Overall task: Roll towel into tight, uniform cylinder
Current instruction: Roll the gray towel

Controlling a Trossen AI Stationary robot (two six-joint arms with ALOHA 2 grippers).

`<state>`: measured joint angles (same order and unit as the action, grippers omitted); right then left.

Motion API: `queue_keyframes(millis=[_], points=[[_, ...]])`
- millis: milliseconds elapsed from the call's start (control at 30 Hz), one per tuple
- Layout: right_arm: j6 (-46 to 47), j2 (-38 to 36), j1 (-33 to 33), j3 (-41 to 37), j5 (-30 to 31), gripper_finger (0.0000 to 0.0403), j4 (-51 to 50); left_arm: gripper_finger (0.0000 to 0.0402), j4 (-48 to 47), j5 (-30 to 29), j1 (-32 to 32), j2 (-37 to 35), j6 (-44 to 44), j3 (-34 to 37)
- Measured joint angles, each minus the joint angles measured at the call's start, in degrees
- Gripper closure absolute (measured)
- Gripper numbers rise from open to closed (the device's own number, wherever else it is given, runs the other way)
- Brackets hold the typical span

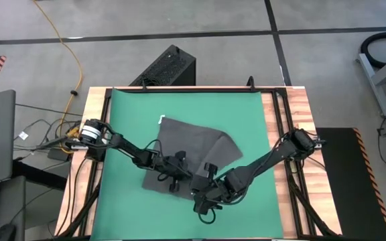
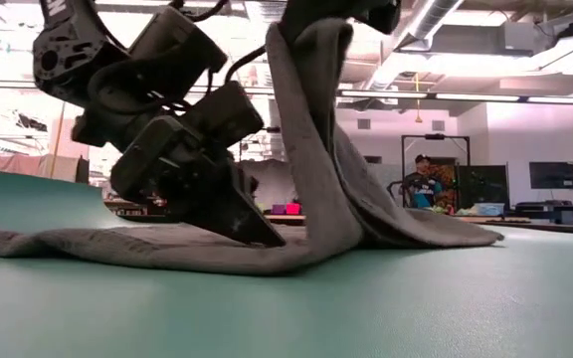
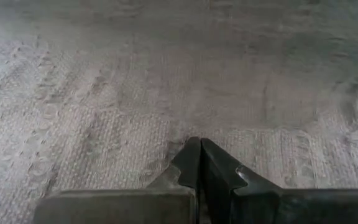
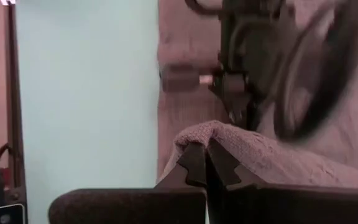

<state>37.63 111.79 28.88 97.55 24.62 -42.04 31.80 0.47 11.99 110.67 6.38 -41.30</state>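
Note:
The dark grey towel (image 1: 193, 144) lies on the green mat (image 1: 253, 114), with its white tag (image 1: 161, 119) at the far left corner. My right gripper (image 4: 205, 152) is shut on the towel's near right part and holds it up; in the low view this gripper (image 2: 311, 12) is cut off at the top. My left gripper (image 2: 267, 237) is shut, with its tips down on the flat part of the towel (image 3: 135, 93). It is just to the left of the raised part. My left gripper presses its shut fingertips (image 3: 197, 155) onto the flat part of the towel (image 2: 197, 244). It slants down from the table's left side. That part of the towel lies on the mat. My right gripper pinches a raised fold of the towel's edge (image 4: 219, 132) between its two fingers, coming from the table's right side. The cloth hangs below it in a steep sheet (image 2: 311, 149). The lower end of the sheet runs into the part lying on the mat.
The green mat covers most of the wooden table (image 1: 293, 107), and bare mat (image 1: 139, 107) lies around the towel. Black frame rails (image 1: 277, 120) run along the table's sides. In the low view, a person (image 2: 424, 184) sits in the room far behind the table.

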Motion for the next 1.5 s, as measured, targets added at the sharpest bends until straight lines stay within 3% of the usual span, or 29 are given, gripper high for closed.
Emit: queue_keyframes(millis=[233,333,600,800,867,933,1033,1167,1300,1500], points=[[-4.57,-0.07,-0.44,2.21,-0.51,0.0396,0.75,0.0401,-5.41,1.88,-0.81,2.47,-2.3,-7.03],[-4.68,-0.07,-0.35,2.21,-0.72,0.0396,-0.15,0.0401,-10.73,2.29,-1.49,0.27,-2.47,-9.21],[-5.14,-0.07,-0.42,2.19,-0.04,0.0396,-0.24,0.0401,-28.04,-1.99,-3.04,-11.33,-9.51,-12.22],[-5.12,-0.04,-0.43,2.13,0.06,0.0396,-0.53,0.0401,-42.39,0.32,-3.22,-25.73,-6.83,-10.63],[-5.14,-0.04,-0.44,2.13,0.2,0.0396,-0.99,0.0401,-40.62,-0.37,-1.65,-32.16,-4.15,-5.81],[-5.14,-0.04,-0.46,2.13,0.2,0.0396,-1.4,0.0401,-32.54,-2.48,1.41,-38.24,0.24,1.8],[-5.14,-0.04,-0.44,2.13,0.22,0.0396,-1.46,0.0401,-14.83,-10.42,7.8,-44.67,8.69,14.41],[-5.15,-0.04,-0.44,2.13,0.22,0.0396,-1.83,0.0401,2.57,-22.62,16.57,-45.2,16.49,26.23],[-5.14,-0.04,-0.75,2.13,-0.32,0.0396,-1.81,0.0401,5.94,-29.51,20.95,-40.39,18.39,27.77],[-5.21,-0.04,-1.3,2.13,-2.23,0.0396,-1.35,0.0401,7.02,-25.89,21.14,-28.85,16.46,22.54]])
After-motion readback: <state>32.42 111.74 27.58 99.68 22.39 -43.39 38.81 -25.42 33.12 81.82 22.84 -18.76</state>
